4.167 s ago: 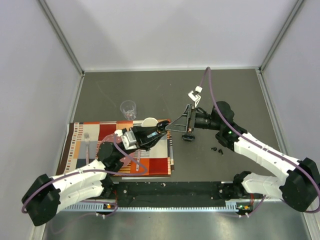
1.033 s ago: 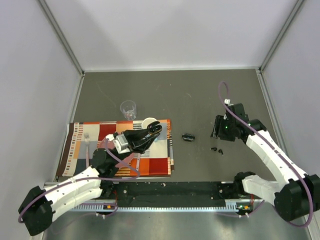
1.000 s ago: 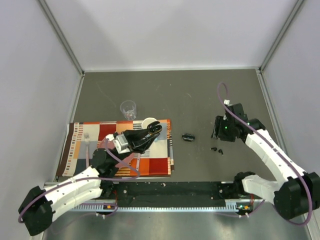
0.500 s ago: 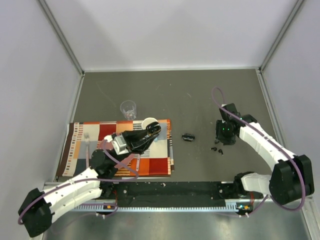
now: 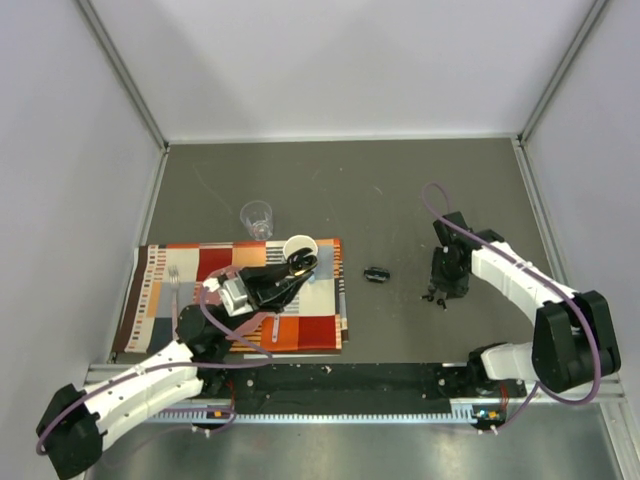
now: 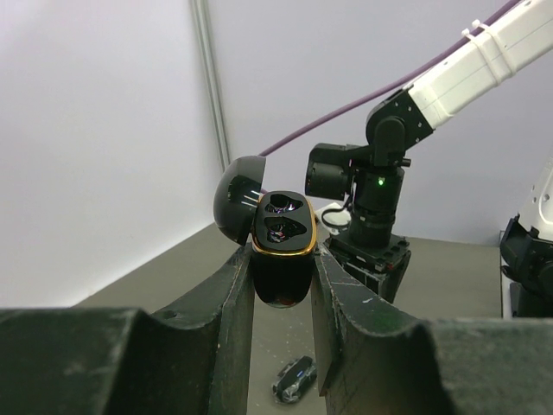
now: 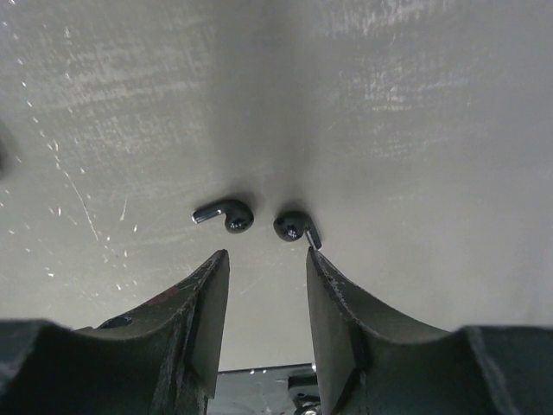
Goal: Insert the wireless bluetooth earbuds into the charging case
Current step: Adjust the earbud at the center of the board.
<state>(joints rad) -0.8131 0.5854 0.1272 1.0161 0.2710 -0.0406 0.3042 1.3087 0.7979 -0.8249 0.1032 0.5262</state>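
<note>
The right hand (image 7: 263,259) has been lowered, half spread, over two earbuds (image 7: 226,214) on the surface (image 7: 415,104) right of centre (pickup judged next, nothing pinched yet), the open charging case (image 6: 281,251) being pinched by the left hand (image 6: 282,270).

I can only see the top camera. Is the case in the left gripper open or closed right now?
Observer: Open. The left wrist view shows the charging case clamped in the left gripper, its lid swung back.
Operator: Anything in it?
Observer: Both sockets look empty.
Operator: And the other arm, holding a bud?
Observer: No. The right gripper is open; two earbuds lie on the table just ahead of its jaws.
</note>
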